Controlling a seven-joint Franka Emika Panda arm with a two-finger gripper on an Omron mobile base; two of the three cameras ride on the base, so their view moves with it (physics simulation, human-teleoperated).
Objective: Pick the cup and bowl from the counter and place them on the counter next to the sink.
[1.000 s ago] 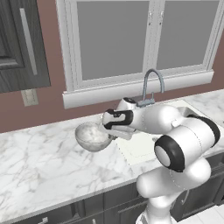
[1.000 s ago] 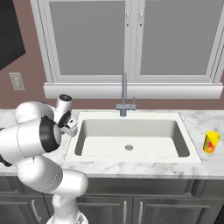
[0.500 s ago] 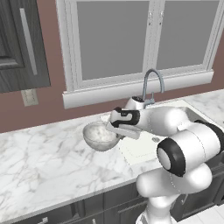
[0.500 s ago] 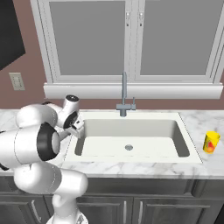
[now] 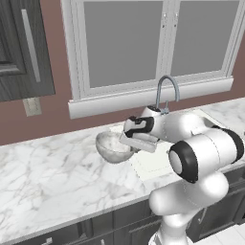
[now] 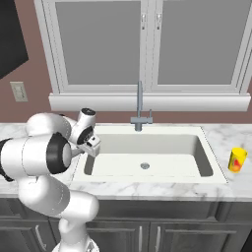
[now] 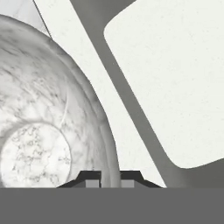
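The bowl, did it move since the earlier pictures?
Yes. The gripper, shut on the bowl's rim, has carried it right along the counter toward the sink. The cup stayed right of the sink.

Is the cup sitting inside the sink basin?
No: the cup stands on the counter right of the sink.

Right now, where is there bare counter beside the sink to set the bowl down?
The pincer grips the bowl by its rim at the sink's left edge. The counter left of the bowl is bare marble. Right of the sink the strip is narrower, and the cup stands there.
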